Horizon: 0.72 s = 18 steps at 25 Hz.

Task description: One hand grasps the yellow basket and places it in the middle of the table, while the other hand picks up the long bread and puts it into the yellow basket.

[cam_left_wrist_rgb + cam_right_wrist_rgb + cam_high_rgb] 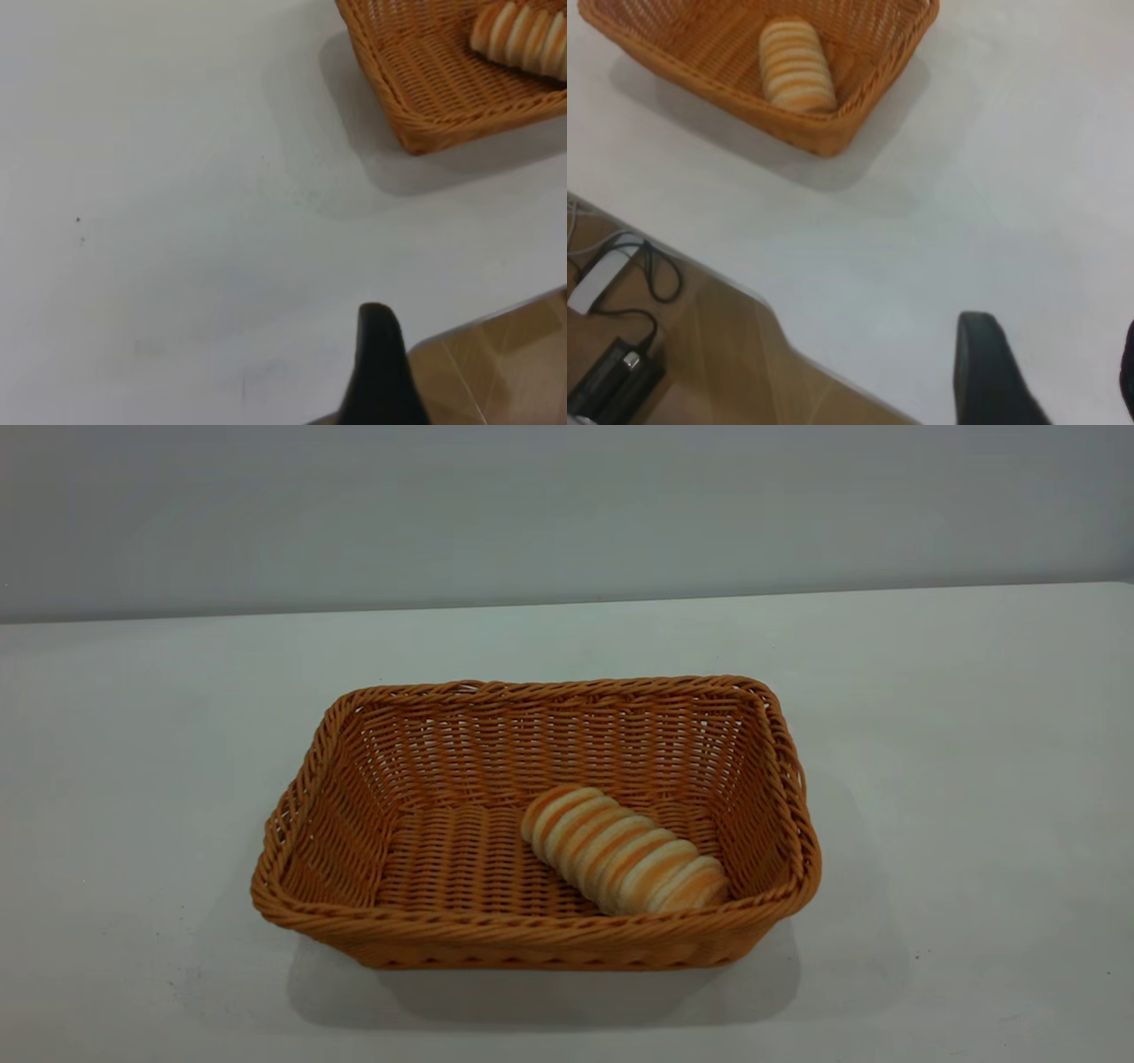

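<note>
White table (pixel 930 717) w/ grey wall behind. Yellow basket (pixel 416 930) sits mid-table; long bread (pixel 625 850) lies diagonally inside it, toward its right near corner. Left gripper (pixel 381 372) & right gripper (pixel 1050 372) both well apart from basket, near table edge, holding nothing; right's fingers spread, left's spread can't tell.

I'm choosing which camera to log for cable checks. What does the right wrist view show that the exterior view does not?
Only the right wrist view shows the right pincer, open near the table's edge, plus the floor with black cables and a dark box. Only the exterior view shows the grey wall behind the table. Both show the long bread lying inside the yellow basket on the table.
</note>
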Tool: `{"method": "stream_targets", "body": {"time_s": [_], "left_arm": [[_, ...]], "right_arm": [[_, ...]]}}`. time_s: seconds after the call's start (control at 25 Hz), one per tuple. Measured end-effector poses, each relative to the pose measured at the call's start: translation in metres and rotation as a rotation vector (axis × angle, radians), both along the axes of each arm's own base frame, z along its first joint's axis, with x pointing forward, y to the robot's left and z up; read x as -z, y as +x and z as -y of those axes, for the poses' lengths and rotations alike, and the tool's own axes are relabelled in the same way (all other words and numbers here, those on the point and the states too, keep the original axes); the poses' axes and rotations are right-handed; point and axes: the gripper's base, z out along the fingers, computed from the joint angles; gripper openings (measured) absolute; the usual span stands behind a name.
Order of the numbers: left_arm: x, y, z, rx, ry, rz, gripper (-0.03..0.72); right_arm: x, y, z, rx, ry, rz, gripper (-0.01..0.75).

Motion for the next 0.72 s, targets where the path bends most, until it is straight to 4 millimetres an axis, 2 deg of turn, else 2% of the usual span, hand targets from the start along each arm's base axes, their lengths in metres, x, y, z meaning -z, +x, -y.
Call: {"method": "stream_targets", "body": {"time_s": [0.2,0.72], "left_arm": [[0.0,-0.0005,-0.0001,0.0,-0.002,0.003,0.581],[0.0,-0.0006,-0.0001,-0.001,-0.002,0.004,0.581]], "right_arm": [[0.0072,0.0043,-0.0033,-0.001,-0.001,-0.003,0.402],[0.0063,0.0048,-0.0037,-0.001,0.006,0.006,0.401]]}}
